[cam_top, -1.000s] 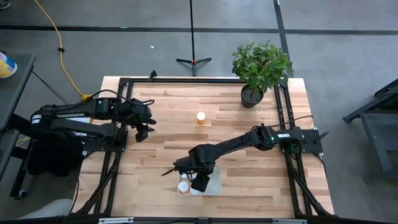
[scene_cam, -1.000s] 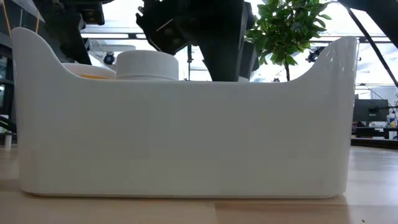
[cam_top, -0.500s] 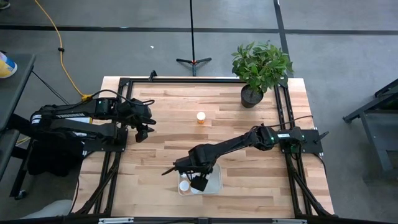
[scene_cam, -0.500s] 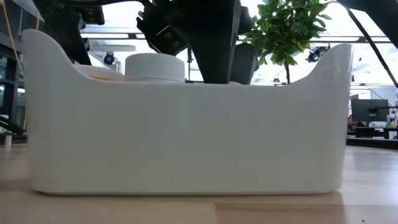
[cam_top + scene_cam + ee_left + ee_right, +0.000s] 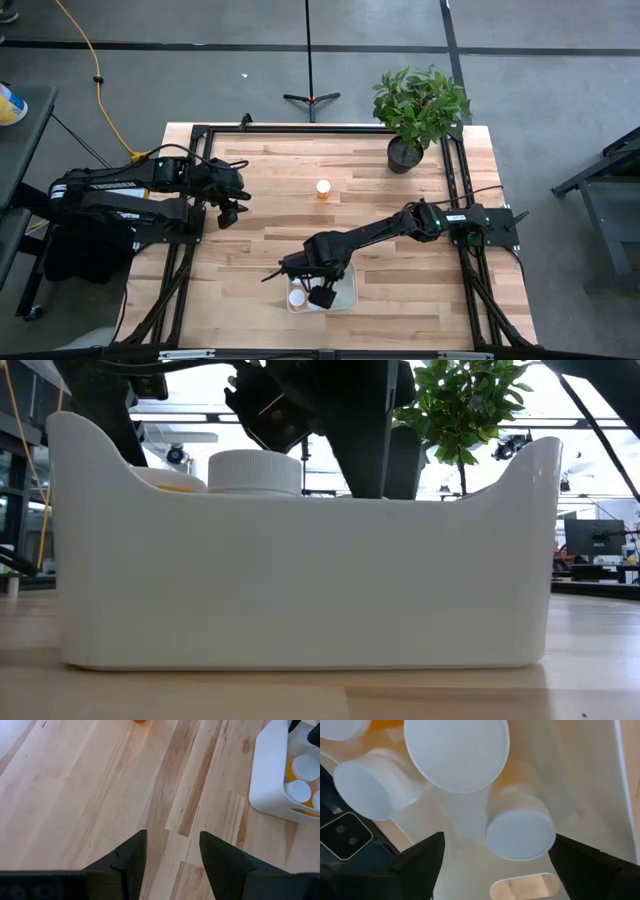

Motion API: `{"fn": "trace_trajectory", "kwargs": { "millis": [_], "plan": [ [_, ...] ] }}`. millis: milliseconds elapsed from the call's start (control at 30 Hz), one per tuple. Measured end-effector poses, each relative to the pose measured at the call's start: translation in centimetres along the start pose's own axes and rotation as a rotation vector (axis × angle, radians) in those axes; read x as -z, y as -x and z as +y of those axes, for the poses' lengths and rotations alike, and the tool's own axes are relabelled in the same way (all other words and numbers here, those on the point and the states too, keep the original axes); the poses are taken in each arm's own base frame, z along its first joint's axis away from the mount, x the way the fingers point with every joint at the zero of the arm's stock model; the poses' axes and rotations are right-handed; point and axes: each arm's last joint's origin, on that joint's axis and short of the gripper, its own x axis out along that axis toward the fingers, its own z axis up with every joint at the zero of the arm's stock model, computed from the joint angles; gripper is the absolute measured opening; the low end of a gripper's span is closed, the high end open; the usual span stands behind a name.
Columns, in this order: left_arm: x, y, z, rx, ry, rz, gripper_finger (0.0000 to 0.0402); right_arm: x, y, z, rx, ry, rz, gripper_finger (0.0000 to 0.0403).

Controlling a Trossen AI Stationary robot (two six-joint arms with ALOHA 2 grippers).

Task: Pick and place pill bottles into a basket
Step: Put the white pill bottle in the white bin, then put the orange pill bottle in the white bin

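Note:
The basket (image 5: 350, 290), a whitish tray, sits near the table's front edge; the low view shows its front wall (image 5: 300, 580). Several pill bottles with white caps stand inside it (image 5: 456, 750), (image 5: 370, 785). My right gripper (image 5: 318, 293) reaches down into the basket, open, with a fingertip on either side of one white-capped bottle (image 5: 520, 832) and clear of it. One orange bottle (image 5: 322, 188) stands alone mid-table on its base. My left gripper (image 5: 228, 212) waits open above the table's left part (image 5: 172, 840).
A potted plant (image 5: 418, 115) stands at the far right corner. Black frame rails (image 5: 450, 200) run along the table's sides. Bare wood lies between the lone bottle and the basket.
My right gripper has opened inside the basket, and the bottle between its fingers now stands free. The basket has slid a little toward the table's far edge.

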Motion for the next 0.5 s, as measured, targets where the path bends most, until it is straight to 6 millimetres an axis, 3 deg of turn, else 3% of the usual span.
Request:
{"fn": "trace_trajectory", "kwargs": {
  "millis": [133, 500],
  "plan": [
    [0.0, 0.0, 0.0, 0.000, 0.000, 0.000, 0.0216, 0.1, 0.6, 0.0, -0.001, 0.020, -0.017, 0.0340],
    [0.0, 0.0, 0.0, 0.000, 0.000, 0.000, 0.0216, 1.2, 5.4, 0.1, 0.008, 0.123, -0.250, 0.0341]
  ]
}}
